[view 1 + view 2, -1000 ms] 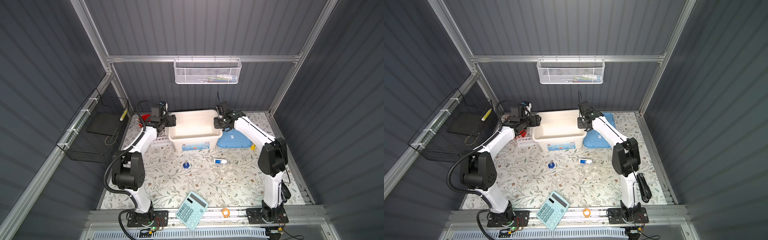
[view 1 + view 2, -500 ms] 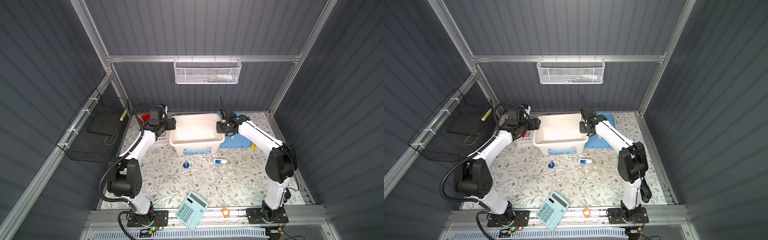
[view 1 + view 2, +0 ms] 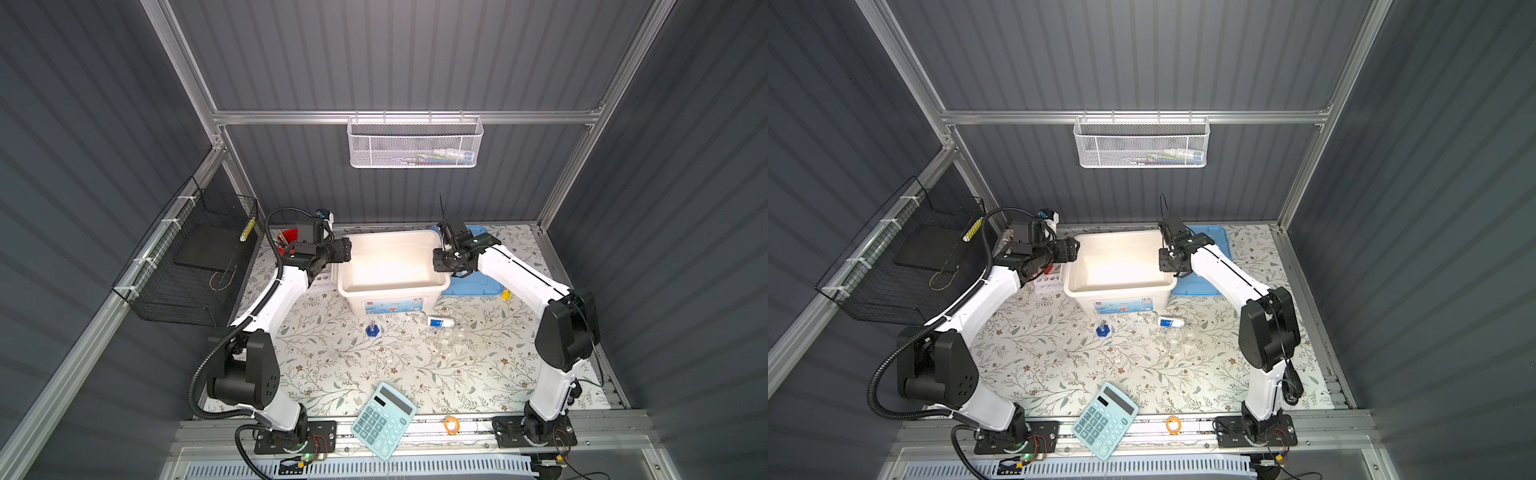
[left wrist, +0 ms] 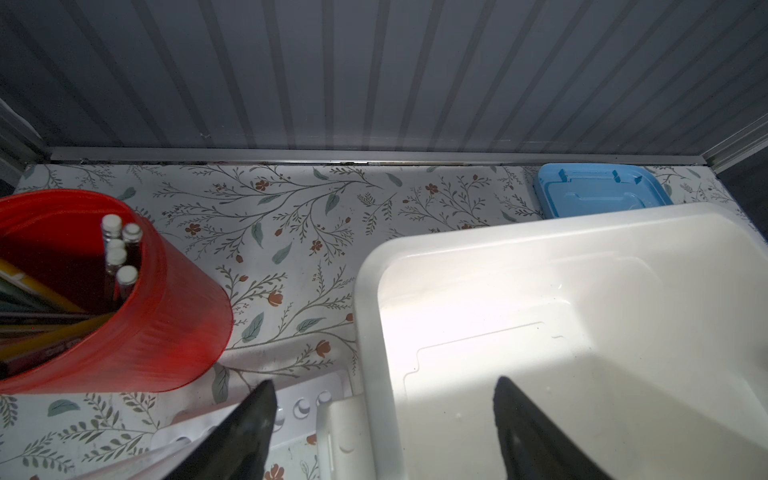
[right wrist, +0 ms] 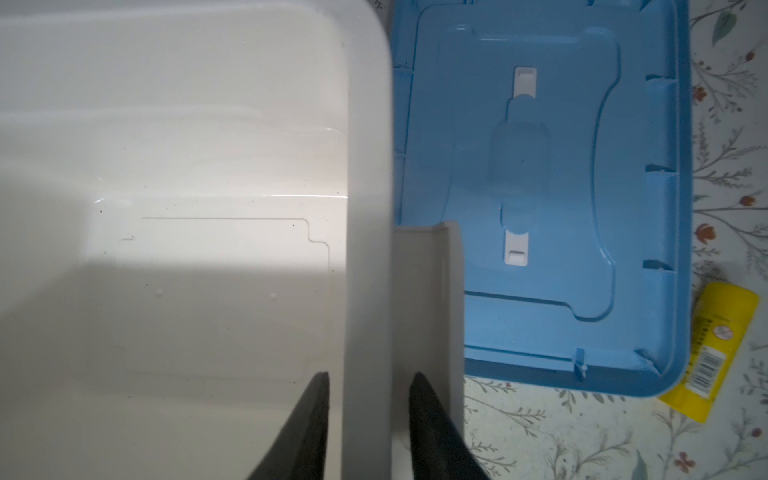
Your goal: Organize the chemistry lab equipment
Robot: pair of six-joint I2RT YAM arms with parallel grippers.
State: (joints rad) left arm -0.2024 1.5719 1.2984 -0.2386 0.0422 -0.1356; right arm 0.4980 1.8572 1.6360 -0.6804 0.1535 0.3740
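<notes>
In both top views the white bin (image 3: 395, 288) sat at 12 o'clock on the bench (image 3: 332, 374), w/ one arm at its 9 o'clock end and one at its 3 o'clock end. Those views were too small to show the finger gaps; the wrist cams did show them. Left wrist cam: left fingers (image 4: 249, 440) were spread wide and clear of the rim, one over the bin floor, the other outside over a white rack (image 4: 307, 405) w/ round holes. Right wrist cam: right fingers (image 5: 309, 419) were parted narrowly astride the rim, one inside, one outside by the handle ledge. There was a thin gap each side, so nothing was pinched. Only the top views showed the lab equipment loose on the bench just 6 o'clock of the bin. The slim cylinder on a blue hex foot (image 3: 372, 328) stood approx upright toward 7 o'clock. The blue-white labelled flask (image 3: 440, 322) lay on its side toward 5 o'clock, w/ clear flasks (image 3: 446, 343) just beside it. The teal calc (image 3: 384, 419) lay at the bench's 6 o'clock edge. The blue lid (image 5: 540, 166) lay flat at the bin's 3 o'clock. Only the right wrist cam made out the yellow barcoded item (image 5: 715, 349) by the lid's corner, a mere speck from the top. Only the left wrist cam looked into the red cup (image 4: 124, 311) at the bin's 10 o'clock, where pens & pencils stood.
</notes>
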